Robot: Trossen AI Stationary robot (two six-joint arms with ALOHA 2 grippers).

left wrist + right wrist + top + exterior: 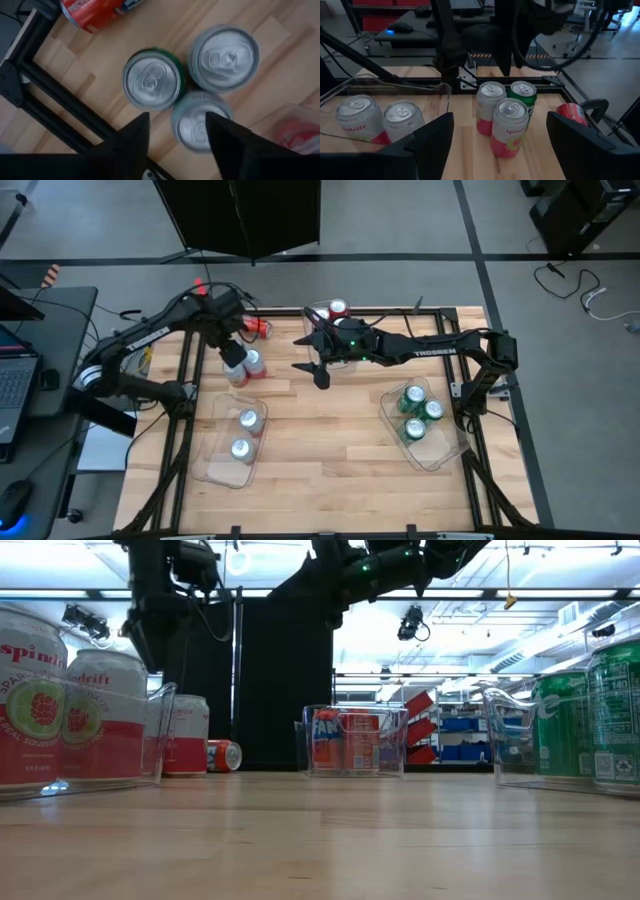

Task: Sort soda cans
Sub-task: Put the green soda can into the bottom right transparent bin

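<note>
Three upright cans stand together on the table near its left far part: a green one [151, 85] and two white-and-pink ones [223, 57] [200, 127]. My left gripper [177, 116] [232, 352] hangs open above the nearest white-and-pink can, one finger on either side of its top, touching nothing. A red can [262, 328] lies on its side beyond them. My right gripper [310, 358] is open in the air over the table's middle and faces the cluster [509, 125].
Three clear bins stand on the table. The left bin [222, 470] holds two white-and-pink cans, the right bin [440, 455] three green cans, the far bin [318, 312] red cans. A black frame rail [60, 95] runs beside the cluster. Bare wood lies between the bins.
</note>
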